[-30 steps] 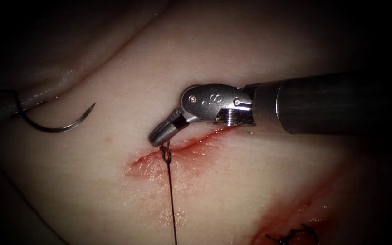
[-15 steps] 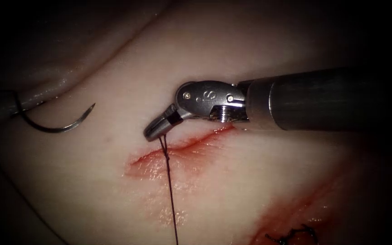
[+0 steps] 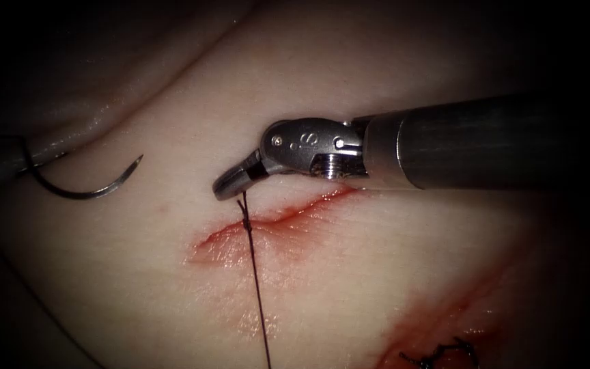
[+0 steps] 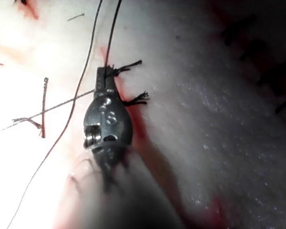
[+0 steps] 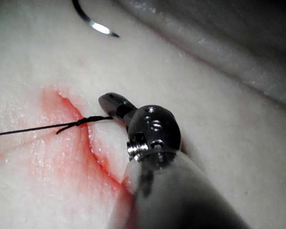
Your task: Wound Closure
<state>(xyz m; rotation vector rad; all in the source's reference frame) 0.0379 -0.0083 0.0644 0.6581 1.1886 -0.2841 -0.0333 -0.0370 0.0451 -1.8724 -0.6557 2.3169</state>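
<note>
My right tool (image 3: 229,189) reaches in from the right, jaws shut on the short end of the dark thread (image 3: 257,287) just above the cut (image 3: 274,222). The thread drops from the jaws through a small knot (image 3: 247,222) on the cut and runs down out of view. The right wrist view shows the same tool (image 5: 112,101), knot (image 5: 78,123) and thread (image 5: 24,130). Far left of the cut, is the curved needle (image 3: 80,193), its point free above the tissue (image 3: 349,273). In the left wrist view the left tool (image 4: 105,74) lies among thread strands.
An older stitched line with dark thread (image 3: 438,355) and red fluid sits at the lower right. A tissue fold (image 3: 97,119) rises at the upper left behind the needle. Frayed cut ends of thread (image 4: 133,98) lie beside the left tool's tip.
My right tool has moved up and left with the thread end. The loose loop at the cut has drawn down into a small tight knot. The needle has not moved.
</note>
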